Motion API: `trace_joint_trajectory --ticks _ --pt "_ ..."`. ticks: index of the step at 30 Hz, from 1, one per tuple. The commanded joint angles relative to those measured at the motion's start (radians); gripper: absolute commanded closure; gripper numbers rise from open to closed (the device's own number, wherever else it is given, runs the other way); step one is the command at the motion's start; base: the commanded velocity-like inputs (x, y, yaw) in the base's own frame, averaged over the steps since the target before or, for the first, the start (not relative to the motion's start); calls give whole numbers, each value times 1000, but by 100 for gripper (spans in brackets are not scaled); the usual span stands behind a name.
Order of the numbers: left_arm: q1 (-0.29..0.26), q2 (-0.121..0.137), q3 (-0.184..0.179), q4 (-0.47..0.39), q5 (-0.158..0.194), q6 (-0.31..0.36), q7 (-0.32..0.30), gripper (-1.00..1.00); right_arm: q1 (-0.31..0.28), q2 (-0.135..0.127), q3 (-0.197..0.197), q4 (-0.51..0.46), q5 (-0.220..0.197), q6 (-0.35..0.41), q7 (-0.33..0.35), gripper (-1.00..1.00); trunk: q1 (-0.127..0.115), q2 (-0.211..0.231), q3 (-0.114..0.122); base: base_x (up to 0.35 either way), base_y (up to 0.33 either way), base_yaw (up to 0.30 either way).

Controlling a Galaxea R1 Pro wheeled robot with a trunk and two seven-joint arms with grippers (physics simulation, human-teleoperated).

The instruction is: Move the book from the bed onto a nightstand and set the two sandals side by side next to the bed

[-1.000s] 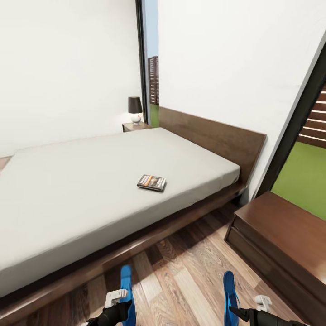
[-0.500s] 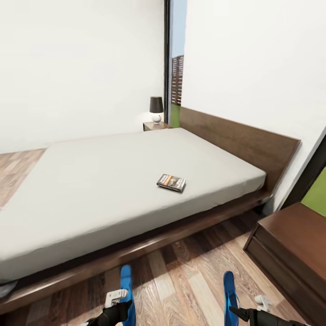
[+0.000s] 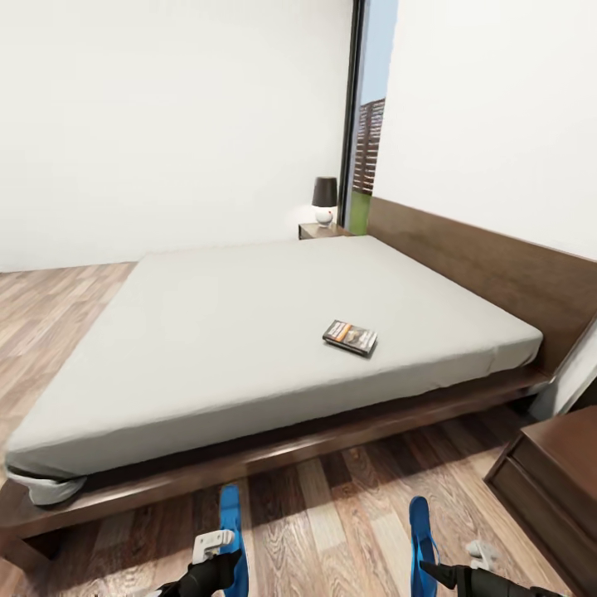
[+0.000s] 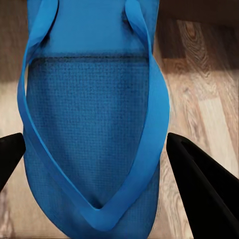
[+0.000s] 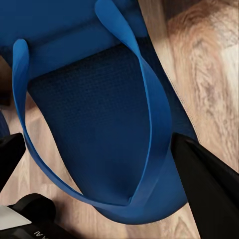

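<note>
Low grippers [image 3: 220,551] (2), sandals [image 3: 231,531] held

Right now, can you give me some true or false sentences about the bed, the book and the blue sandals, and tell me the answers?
1. The book lies on the bed. True.
2. The left gripper holds a red sandal. False: the left sandal it holds is bright blue.
3. The right gripper holds a sandal too. True: the right sandal sits between its fingers.
4. A lamp stands on the far nightstand beyond the bed. True.
5. The book is standing upright. False: it lies flat on the mattress.
6. The floor is carpet. False: it is wood planks.
</note>
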Motion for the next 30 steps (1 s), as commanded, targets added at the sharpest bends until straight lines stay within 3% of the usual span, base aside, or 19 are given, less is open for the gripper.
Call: trace_joint_trajectory --ticks 1,30 --pt "-1 0 -8 2 8 -5 -2 100 0 0 -10 -1 8 3 4 100 0 0 -1 0 0 290" --pt "-1 1 -8 2 8 -5 -2 100 0 0 -10 -1 8 3 4 100 0 0 -1 -30 0 290"
